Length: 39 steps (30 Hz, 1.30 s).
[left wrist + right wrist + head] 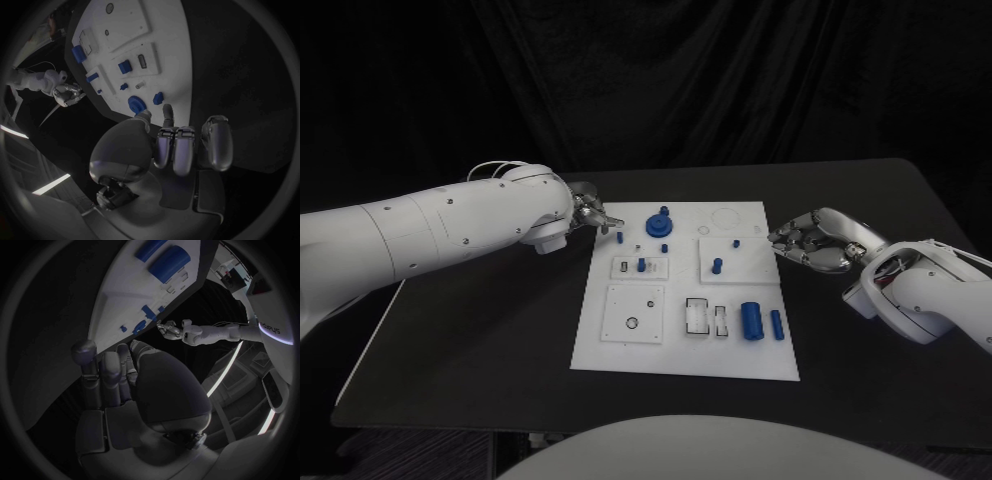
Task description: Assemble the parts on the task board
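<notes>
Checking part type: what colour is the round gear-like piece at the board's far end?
Blue gear-like piece; the head view shows it best.

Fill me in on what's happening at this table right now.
A two-armed robot is set to assemble small blue parts on the white task board in the middle of the black table. The left robot hand hovers at the board's far left corner, close to a small blue part and a blue round part. The right robot hand waits beside the board's right edge, fingers curled. Neither holds anything. Two blue cylinders lie near the front.

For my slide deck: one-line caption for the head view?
Both hands, left and right, flank the white task board holding blue parts.
</notes>
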{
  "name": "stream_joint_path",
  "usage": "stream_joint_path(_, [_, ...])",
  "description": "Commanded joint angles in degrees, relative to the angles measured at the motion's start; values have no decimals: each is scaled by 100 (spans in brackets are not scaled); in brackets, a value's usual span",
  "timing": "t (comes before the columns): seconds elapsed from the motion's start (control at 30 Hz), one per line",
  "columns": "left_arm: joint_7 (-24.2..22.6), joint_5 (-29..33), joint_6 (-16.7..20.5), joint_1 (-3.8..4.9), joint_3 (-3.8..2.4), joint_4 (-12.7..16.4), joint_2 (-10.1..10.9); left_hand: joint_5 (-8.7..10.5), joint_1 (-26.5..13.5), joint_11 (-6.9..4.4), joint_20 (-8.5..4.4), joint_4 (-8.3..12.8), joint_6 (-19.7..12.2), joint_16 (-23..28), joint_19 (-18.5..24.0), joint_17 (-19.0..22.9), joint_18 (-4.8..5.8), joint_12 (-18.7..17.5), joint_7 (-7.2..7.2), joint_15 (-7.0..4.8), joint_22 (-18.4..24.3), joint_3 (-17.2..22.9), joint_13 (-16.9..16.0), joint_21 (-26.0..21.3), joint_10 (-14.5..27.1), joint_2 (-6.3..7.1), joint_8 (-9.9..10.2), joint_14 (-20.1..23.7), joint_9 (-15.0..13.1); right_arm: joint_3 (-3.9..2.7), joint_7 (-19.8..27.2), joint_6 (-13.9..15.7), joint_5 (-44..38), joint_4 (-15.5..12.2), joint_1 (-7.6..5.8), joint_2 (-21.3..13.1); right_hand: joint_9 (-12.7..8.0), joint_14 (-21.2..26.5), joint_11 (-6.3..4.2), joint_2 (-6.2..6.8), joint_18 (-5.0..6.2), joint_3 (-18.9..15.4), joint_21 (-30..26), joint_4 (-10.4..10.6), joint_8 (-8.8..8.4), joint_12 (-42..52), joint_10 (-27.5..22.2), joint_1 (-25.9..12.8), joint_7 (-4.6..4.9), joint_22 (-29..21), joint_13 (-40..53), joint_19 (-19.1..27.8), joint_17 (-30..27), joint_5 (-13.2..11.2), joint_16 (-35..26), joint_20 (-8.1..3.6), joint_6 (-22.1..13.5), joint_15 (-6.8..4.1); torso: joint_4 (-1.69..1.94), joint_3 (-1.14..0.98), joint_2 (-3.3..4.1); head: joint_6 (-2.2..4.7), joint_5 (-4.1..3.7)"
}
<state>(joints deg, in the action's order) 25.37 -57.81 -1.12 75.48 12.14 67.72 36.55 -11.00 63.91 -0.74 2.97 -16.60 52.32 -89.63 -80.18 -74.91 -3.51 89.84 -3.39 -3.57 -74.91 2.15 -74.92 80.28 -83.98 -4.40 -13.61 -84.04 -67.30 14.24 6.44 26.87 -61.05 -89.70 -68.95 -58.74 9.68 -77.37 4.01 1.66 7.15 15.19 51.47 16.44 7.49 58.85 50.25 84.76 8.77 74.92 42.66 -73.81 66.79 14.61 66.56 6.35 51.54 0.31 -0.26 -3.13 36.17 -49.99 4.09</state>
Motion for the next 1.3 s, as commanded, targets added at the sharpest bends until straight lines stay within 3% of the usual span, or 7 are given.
stream_joint_path(0.03, [-8, 14, -57, -12, -4, 12, -18, 34, -71, 47, 22, 7, -6, -37, 9, -1509, -8, 16, -38, 31, -472, -43, -1508, -25, -602, -5, 35, -596, 17, -3, -13, -17, -38, -1, 13, -4, -9, 37, -1, 38, 28, 35, 7, -12, -18, -25, 27, -10, -18, 218, -7, 14, -1, 17, -5, -7, 34, -15, 3, 1, 10, -1, 11])
stream_joint_path(0.5, [-44, 14, -118, -37, -4, -81, -99, -73, 41, 56, 36, 76, 17, -37, 44, -1509, -20, 16, -45, 42, -447, -29, -1508, -68, -602, -24, 124, -596, 117, -3, -28, -47, -38, 4, 13, -5, -11, 36, -1, 37, 28, 45, 6, -18, -20, -22, 36, -1, -17, 220, -10, 11, -1, 26, -3, -8, 37, -16, 8, -1, 3, -1, -48])
stream_joint_path(0.83, [-51, 14, -189, -76, -4, -150, -149, -96, 67, 57, 38, 86, 23, -37, 70, -1509, -28, 16, -46, 44, -423, -23, -1508, -96, -602, -31, 141, -596, 137, -3, -39, -74, -38, 19, 14, 16, -12, 36, -2, 36, 29, 54, 0, -25, -21, -27, 34, 10, -18, 220, -20, 11, -2, 34, -4, -9, 38, -17, -9, -2, -2, -1, -41])
stream_joint_path(1.3, [-100, 14, -207, -132, -4, -205, -184, -115, 90, 58, 40, 94, 30, -37, 90, -1509, -35, 16, -47, 45, -405, -15, -1508, -118, -602, -40, 155, -596, 154, -3, -63, -103, -38, 35, 14, 25, -14, 37, -3, 37, 29, 72, -10, -39, -24, -32, 32, 33, -18, 220, -33, 11, -7, 58, -7, -11, 41, -18, -3, 2, -7, -1, -56])
